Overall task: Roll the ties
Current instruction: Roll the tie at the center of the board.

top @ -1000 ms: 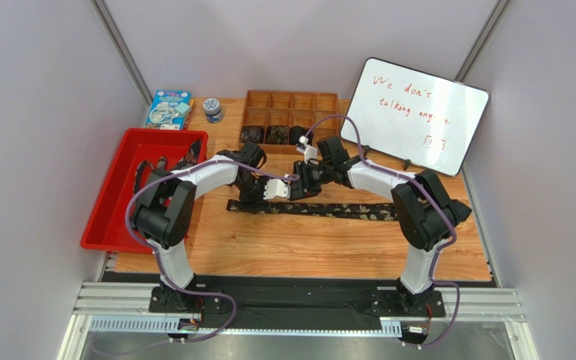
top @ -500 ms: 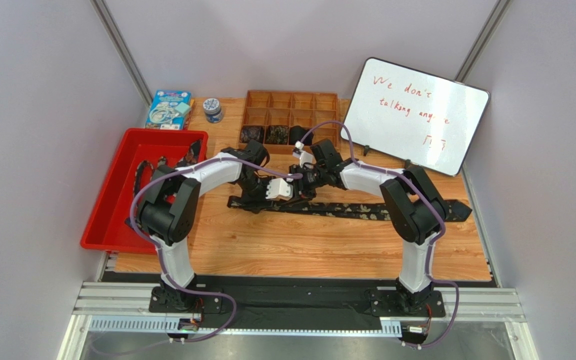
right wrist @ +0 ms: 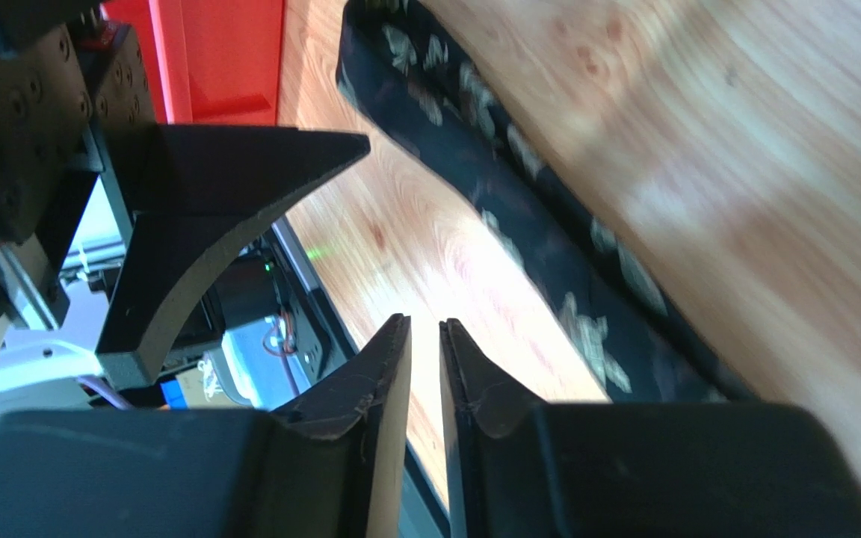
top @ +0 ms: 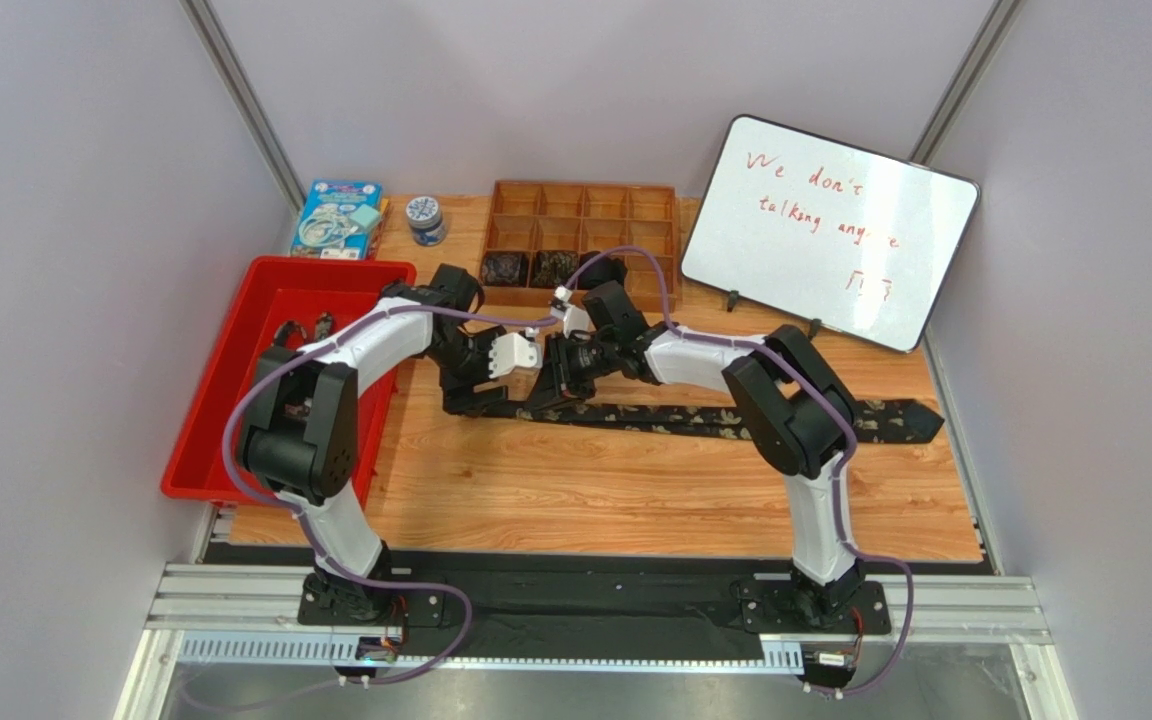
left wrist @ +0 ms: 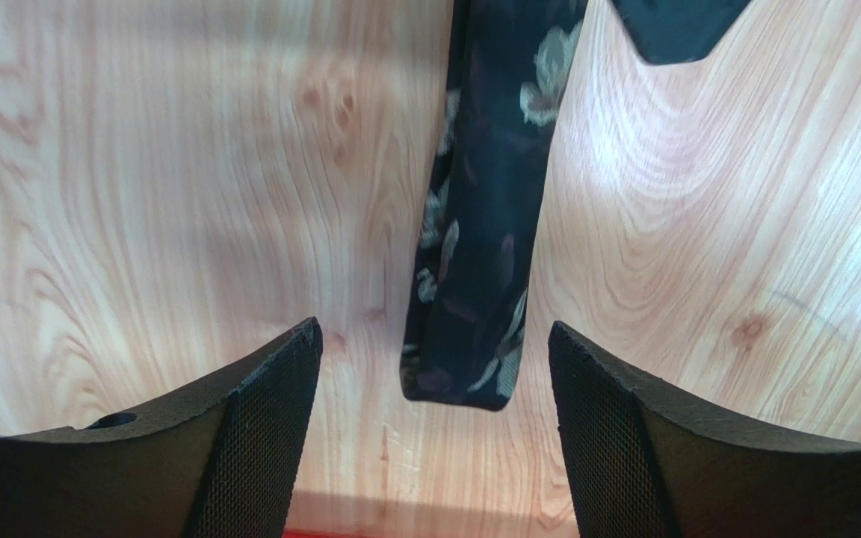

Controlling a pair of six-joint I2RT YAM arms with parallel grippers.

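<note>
Your long dark necktie with pale floral speckles (top: 687,420) lies flat across the middle of the wooden desk (top: 597,495). It runs from just right of the red plastic tray (top: 214,443) to the desk's right edge.

Your left gripper (left wrist: 433,336) stands wide. Its two black fingers (left wrist: 255,426) straddle the tie's narrow end, which rests on the wood between them, and neither finger touches it. You are holding nothing there.

Your right gripper (right wrist: 424,325) is narrow, with only a thin slit between its fingers and nothing in it. Its tips point at bare wood just beside the tie, close to the left gripper.

The red tray sits at the desk's left edge and holds more dark ties (top: 297,338). At the far edge stands a brown wooden box of square compartments (top: 582,203). Small dark coils of the same fabric (top: 530,270) sit in its near row. A white board with red handwriting (top: 838,225) leans at the far right corner.
</note>
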